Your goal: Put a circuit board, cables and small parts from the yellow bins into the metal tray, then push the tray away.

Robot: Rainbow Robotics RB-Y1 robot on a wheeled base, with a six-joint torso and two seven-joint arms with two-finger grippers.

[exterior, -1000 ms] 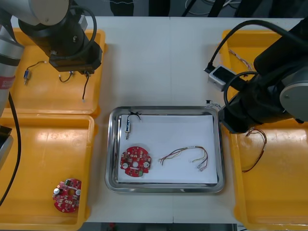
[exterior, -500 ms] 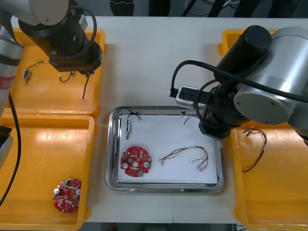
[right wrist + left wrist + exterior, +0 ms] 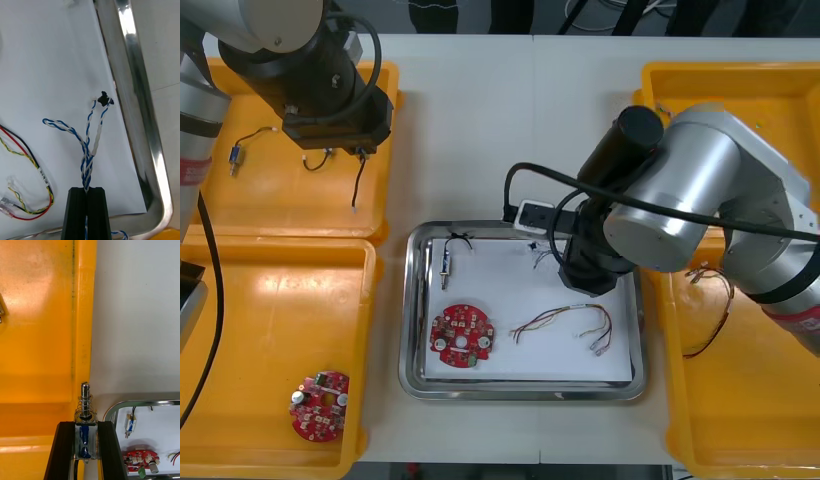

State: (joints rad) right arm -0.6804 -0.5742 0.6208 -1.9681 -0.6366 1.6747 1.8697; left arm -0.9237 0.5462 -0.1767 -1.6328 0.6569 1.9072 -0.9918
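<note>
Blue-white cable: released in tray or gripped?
Gripped: right gripper shut on the twisted blue and white cable, over the metal tray.

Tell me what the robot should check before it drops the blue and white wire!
1. Right tool grips the twisted blue and white cable: ok, shut on it.
2. Cable hangs over the white inside of the metal tray: ok.
3. Cable's loose end touches the tray floor: cannot tell.
4. Cable lies apart from the red and yellow cable: ok.
5. Circuit board is in the tray: ok.
6. Left tool has brought its small metal part to the tray: not ok, it holds it by the yellow bin.
</note>
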